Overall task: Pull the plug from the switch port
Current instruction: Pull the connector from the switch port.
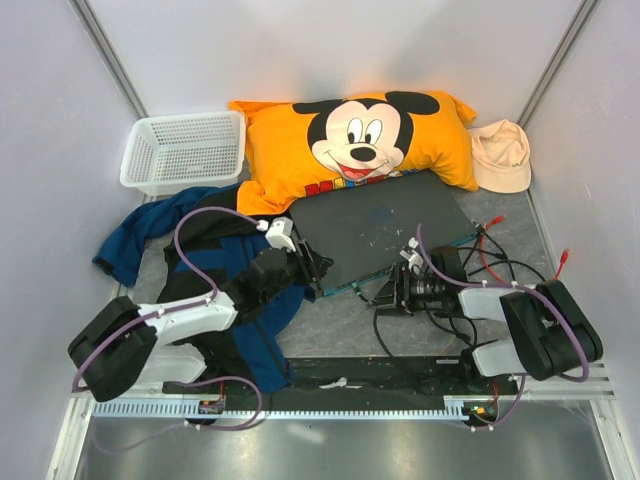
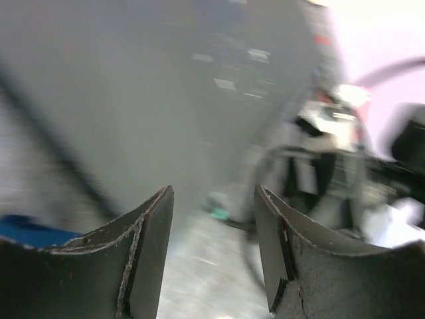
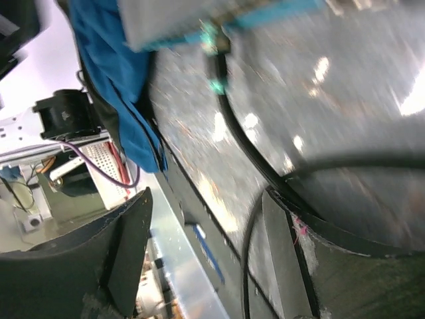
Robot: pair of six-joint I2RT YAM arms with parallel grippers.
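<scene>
The switch is a flat dark grey box lying in the middle, below the pillow, with its socket edge towards me. In the right wrist view a teal plug on a black cable sits at the switch's edge; the image is blurred. My left gripper is open and empty at the switch's front left corner. Its wrist view shows the grey switch top and the teal plug ahead of the open fingers. My right gripper is open and empty just in front of the socket edge, the cable running past its finger.
An orange Mickey Mouse pillow lies behind the switch. A white basket is at the back left, a beige hat at the back right. Blue and black clothing lies under my left arm. Loose black and red cables lie right.
</scene>
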